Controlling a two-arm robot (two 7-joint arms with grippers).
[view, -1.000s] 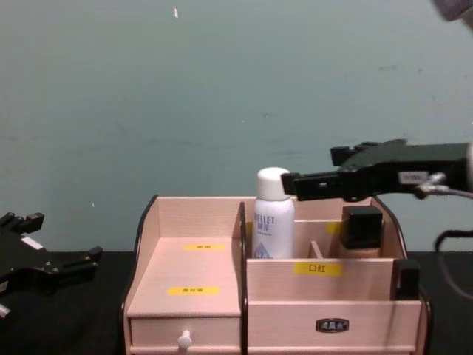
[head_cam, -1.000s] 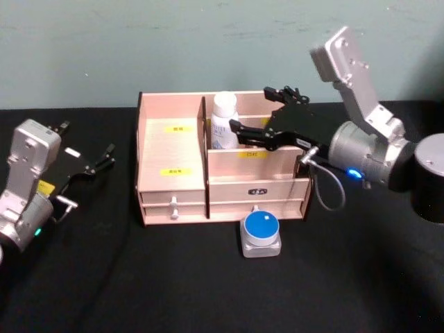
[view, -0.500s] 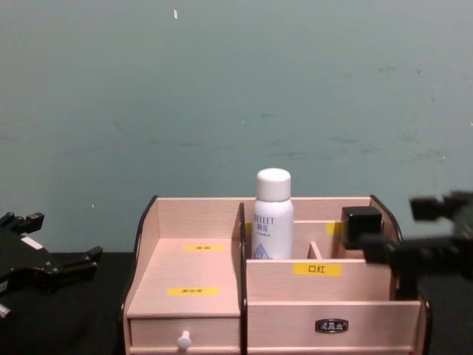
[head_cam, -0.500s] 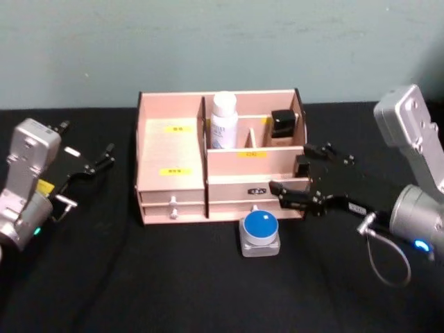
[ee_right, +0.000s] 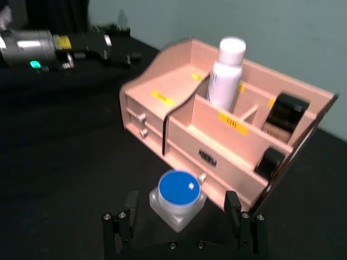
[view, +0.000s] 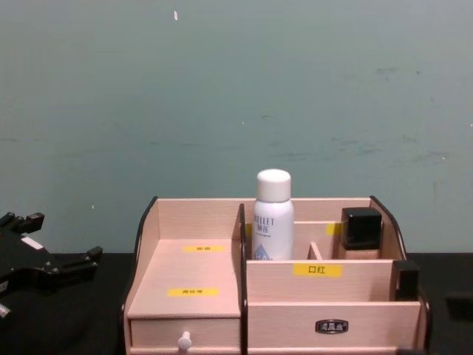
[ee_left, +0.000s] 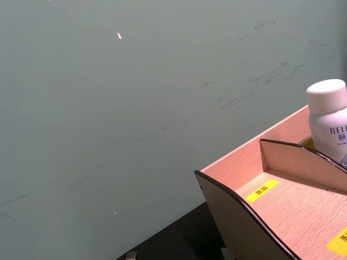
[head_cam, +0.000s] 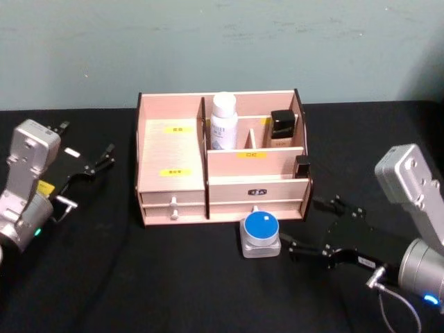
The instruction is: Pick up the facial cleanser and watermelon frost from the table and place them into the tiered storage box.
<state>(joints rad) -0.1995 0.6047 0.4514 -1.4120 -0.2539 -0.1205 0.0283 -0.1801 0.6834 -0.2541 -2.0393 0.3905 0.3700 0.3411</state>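
Head view had the tiered storage box (head_cam: 170, 149) sitting mid-table, toward the far side, drawers facing the robot. A white bottle (head_cam: 224, 121) stood upright in the far compartment just right of the middle divider. A black-capped bottle (head_cam: 282, 128) stood in the next compartment to the right, with a thin divider between the two. There was also a small black item (head_cam: 302, 166) tucked at the right end of the lower front tier; couldn't make out what it was.

The blue-lidded jar (head_cam: 261, 234) was on the black table (head_cam: 173, 284), just in front of the box's right-hand drawer and not inside anything.

The right end effector (head_cam: 300, 222) was down low over the table, just right of that jar. Its fingers (ee_right: 245, 225) were spread wide and nothing was clamped between them. From the right wrist view the jar sat just ahead of the gap and centred on it, with neither finger touching it.

The left end effector (head_cam: 84, 142) was parked way off to the left, well apart from the box. Its fingers were apart too, and it held nothing. The left wrist view looked past the box's left side panel to the white bottle's cap.
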